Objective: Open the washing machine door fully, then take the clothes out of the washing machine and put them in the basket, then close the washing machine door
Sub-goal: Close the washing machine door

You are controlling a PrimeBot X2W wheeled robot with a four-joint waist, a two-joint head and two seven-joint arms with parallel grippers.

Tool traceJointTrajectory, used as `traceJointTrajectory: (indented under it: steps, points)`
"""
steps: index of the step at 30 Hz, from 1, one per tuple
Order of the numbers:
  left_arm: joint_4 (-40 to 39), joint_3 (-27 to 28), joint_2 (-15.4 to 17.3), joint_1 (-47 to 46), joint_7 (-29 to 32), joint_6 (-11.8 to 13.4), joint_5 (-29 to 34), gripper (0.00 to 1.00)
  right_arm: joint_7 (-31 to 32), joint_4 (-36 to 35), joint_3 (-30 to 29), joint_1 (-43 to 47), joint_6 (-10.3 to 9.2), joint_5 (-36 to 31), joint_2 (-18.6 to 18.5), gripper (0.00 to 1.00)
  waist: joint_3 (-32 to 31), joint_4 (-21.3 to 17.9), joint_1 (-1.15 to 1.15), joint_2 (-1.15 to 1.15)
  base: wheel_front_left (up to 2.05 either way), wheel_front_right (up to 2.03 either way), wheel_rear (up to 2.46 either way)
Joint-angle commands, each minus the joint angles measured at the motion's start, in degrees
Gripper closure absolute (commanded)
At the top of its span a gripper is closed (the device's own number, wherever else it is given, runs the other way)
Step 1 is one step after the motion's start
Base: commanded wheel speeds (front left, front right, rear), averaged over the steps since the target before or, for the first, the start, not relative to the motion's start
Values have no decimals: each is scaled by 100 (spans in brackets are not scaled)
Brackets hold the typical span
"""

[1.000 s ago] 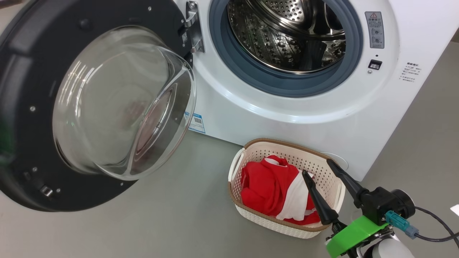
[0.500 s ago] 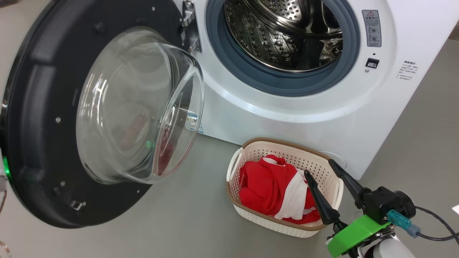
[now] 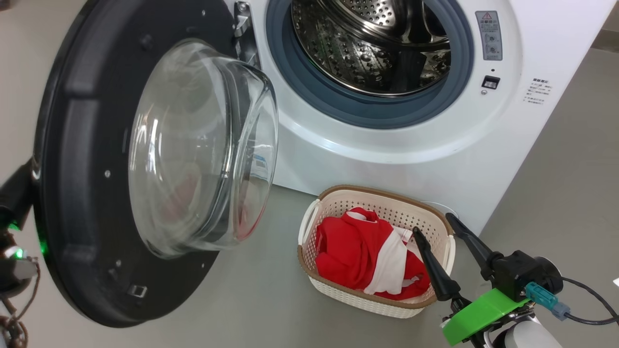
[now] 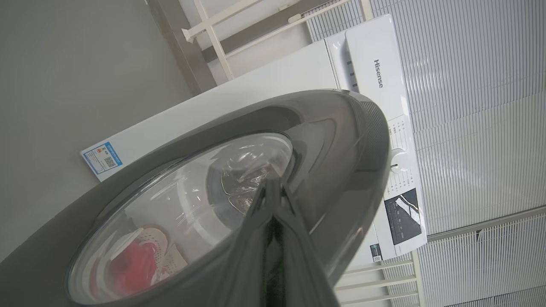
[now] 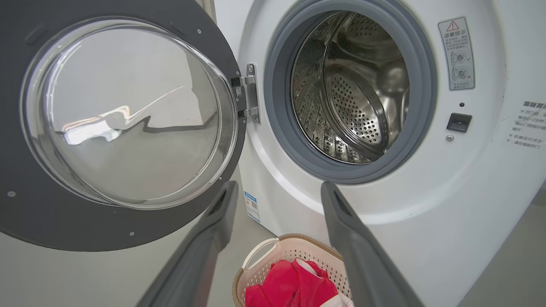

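The washing machine door (image 3: 77, 159) stands half swung, its glass bowl facing the white washing machine (image 3: 387, 145). The steel drum (image 3: 372, 43) looks bare. My left gripper (image 3: 22, 181) is behind the door's outer edge. In the left wrist view it (image 4: 271, 187) is shut, its tips against the door's glossy outer face (image 4: 341, 149). The red and white clothes (image 3: 353, 251) lie in the cream basket (image 3: 382, 193) on the floor before the machine. My right gripper (image 3: 434, 224) hangs open over the basket's right end, holding nothing. The right wrist view shows it (image 5: 279, 189) above the basket (image 5: 264, 251).
Grey floor (image 3: 271, 299) runs around the basket and to the machine's right. A cable (image 3: 585, 309) trails from my right wrist. The door hinge (image 3: 242, 19) sits left of the drum opening, the latch socket (image 3: 490, 82) on its right.
The door has swung from wide open part way toward the machine. My left gripper has come into the head view behind its edge. The head camera has shifted slightly; the right gripper keeps its place.
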Motion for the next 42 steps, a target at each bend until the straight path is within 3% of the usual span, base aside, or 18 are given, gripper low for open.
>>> traceJointTrajectory:
  steps: [1, 12, 26, 42]
  points:
    - [-418, 13, 56, 143, 113, 74, -71, 100, -52, -147, 99, -156, 26, -32, -2, 0, 18, -52, 0, 0, 0, 0, 0]
    - [-1607, -346, -224, 789, 153, 343, -365, 100, -53, -215, 95, -172, 26, -47, 29, 0, 51, -357, 0, 0, 0, 0, 0]
    - [-2445, -1001, -254, 1423, -280, 471, -995, 100, -53, -280, 18, -213, 26, -70, 70, 0, 158, -832, 0, 0, 0, 0, 0]
    - [-2913, -1508, -255, 1827, -550, 391, -1259, 100, -53, -294, -13, -226, 26, -69, 117, 0, 180, -1344, 0, 0, 0, 0, 0]
